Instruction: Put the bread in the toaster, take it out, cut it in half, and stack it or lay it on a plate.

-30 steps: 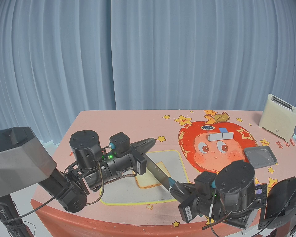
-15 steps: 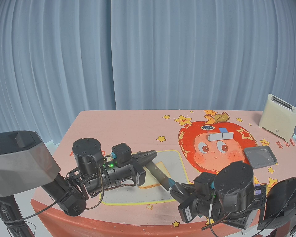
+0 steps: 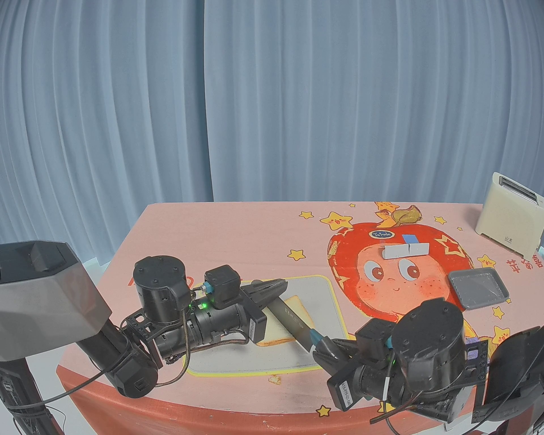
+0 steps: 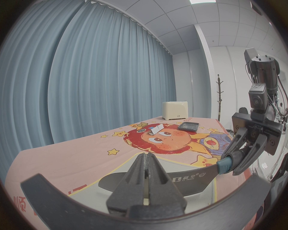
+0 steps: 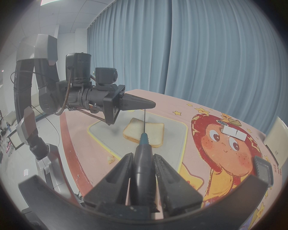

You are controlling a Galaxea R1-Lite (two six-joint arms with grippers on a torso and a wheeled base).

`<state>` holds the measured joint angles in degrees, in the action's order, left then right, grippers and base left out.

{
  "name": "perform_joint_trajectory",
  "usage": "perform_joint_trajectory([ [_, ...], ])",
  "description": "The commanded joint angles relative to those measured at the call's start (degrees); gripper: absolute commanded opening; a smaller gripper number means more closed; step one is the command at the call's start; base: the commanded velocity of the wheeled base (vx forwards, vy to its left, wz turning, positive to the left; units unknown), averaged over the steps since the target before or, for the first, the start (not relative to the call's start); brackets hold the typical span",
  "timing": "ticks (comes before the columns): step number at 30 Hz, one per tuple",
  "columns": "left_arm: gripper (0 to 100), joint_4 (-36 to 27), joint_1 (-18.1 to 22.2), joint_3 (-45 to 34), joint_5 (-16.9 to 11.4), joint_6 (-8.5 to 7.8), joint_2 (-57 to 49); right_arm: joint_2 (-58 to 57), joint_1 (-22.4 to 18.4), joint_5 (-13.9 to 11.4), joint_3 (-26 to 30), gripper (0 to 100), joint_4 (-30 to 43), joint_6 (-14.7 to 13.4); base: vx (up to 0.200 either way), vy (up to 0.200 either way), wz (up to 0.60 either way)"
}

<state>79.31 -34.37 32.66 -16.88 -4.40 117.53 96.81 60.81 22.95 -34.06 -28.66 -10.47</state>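
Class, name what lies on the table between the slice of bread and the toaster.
In the head view, between the bread and the toaster: a grey tray and small white-and-blue blocks, on the cartoon-printed cloth.

Pleated blue-grey curtains (image 3: 272, 96) hang across the whole back behind the tabletop (image 3: 187, 226), which wears a pink cloth (image 4: 75, 149) with a cartoon print. Beyond its right end stand a white wall (image 4: 229, 81) and a thin coat stand (image 4: 220, 98). The ceiling (image 4: 192, 21) is white tiles with a lit panel (image 4: 203, 1).
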Motion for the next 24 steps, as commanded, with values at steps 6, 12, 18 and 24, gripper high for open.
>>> perform_joint_trajectory([
  [6, 0, 0.0, 0.1, -0.2, 0.0, 0.01, -0.1, 0.4, 0.4, 0.1, 0.2, 0, -0.1, 0.0, 0.0, 0.0, 0.0],
  [12, 0, 0.0, 0.3, -0.3, -0.1, 0.01, 0.0, 0.3, 0.4, 0.1, 0.2, 0, -1.3, 0.0, 0.0, 0.0, 0.0],
  [18, 0, 0.0, 0.4, 0.4, -0.2, 0.09, -0.6, 0.9, 0.4, 0.1, 0.6, 0, -1.6, 0.1, 0.0, 0.0, 0.0],
  [24, 0, 0.1, 0.2, -0.2, -0.1, 0.09, 0.0, 0.1, 0.4, 0.1, 0.0, 0, -1.8, 0.0, 0.0, 0.0, 0.0],
])
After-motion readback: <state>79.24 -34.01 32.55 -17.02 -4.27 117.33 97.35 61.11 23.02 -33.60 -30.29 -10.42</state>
